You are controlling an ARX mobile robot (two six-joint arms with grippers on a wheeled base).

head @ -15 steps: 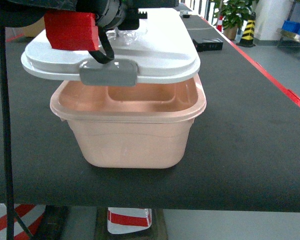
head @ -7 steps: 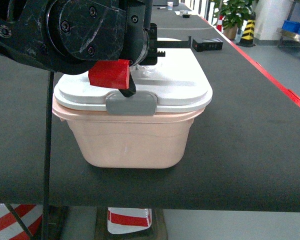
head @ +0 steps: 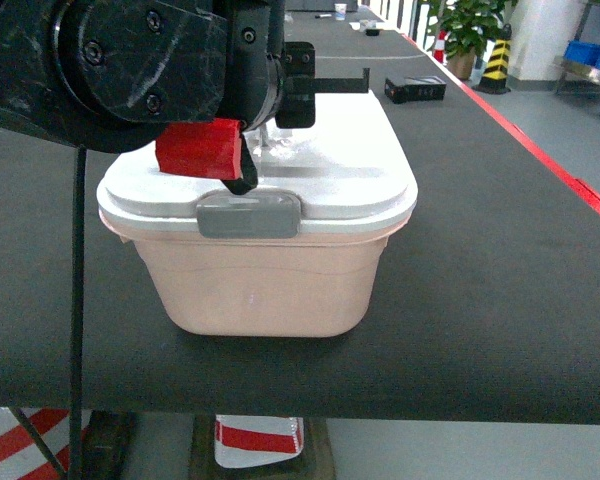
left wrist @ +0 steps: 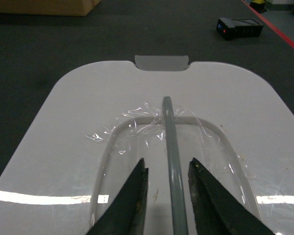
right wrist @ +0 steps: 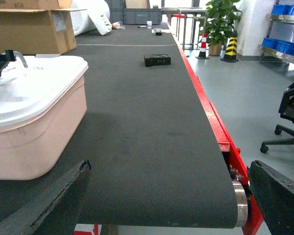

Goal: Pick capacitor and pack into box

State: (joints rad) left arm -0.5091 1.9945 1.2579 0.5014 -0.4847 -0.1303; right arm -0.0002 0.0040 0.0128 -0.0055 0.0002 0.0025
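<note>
**Lid seated on the pink box, left gripper over the handle**

Squarely in the middle of the head view, the box (head: 270,285) sits on the black belt (head: 490,300), its white lid (head: 340,175) flat on the rim and the grey clasp (head: 249,214) at 6 o'clock on the lid. The left gripper (left wrist: 167,171) hangs over the lid's centre, its dark fingers (left wrist: 132,196) parted either side of the grey handle (left wrist: 170,142) without visibly pinching it. The right gripper (right wrist: 161,205) is spread wide over the belt, holding nothing, with the box at its 9 o'clock. A small black device (right wrist: 157,59) lies on the belt at 12 o'clock, a cardboard carton (right wrist: 29,29) at 11 o'clock. No capacitor can be seen.
</note>
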